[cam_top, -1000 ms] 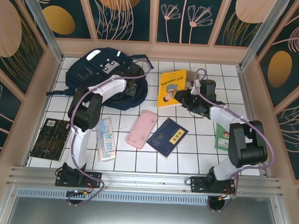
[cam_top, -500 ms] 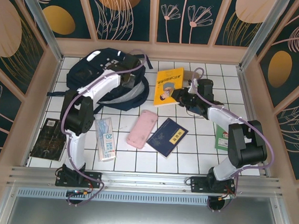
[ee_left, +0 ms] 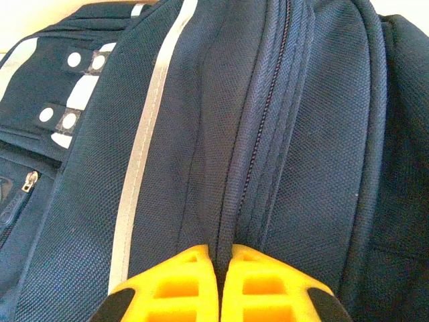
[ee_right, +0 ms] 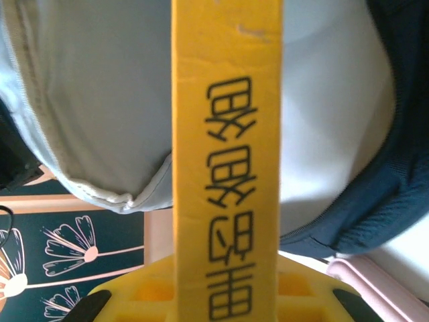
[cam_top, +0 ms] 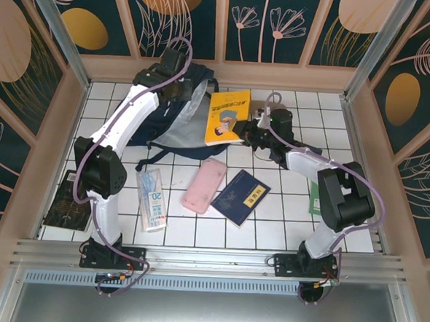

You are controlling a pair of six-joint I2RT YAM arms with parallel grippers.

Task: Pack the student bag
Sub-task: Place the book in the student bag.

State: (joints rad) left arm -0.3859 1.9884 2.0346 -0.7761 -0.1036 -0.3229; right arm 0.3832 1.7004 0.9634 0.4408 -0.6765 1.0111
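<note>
Since a sec ago the L arm has swung up and back toward the rear wall, dragging the top of the bag (cam_top: 150, 128) w/ it. The mouth now gapes and pale grey lining (cam_top: 184, 126) shows. R arm has carried the yellow book (cam_top: 226, 116) left, closer to that mouth.

L gripper (cam_top: 174, 91) is clenched on a fold of navy fabric by the zip (ee_left: 249, 168), holding the flap up. R gripper (cam_top: 250, 131) is clamped on the book's right edge; its wrist view looks along the spine at the lining.

Bag lies back-left on the table, mouth facing right, toward the book. Key relation: book sits just right of the opening, left edge at or over the rim; can't tell if touching. Its long side runs approx front-to-back, like the slit, so I'd judge a plain leftward slide fits. R arm is nearer.

Room: rear wall is close behind the bag. Pink case (cam_top: 203, 184) and dark-blue booklet (cam_top: 240, 197) lie nearer the bases, off the path.
</note>
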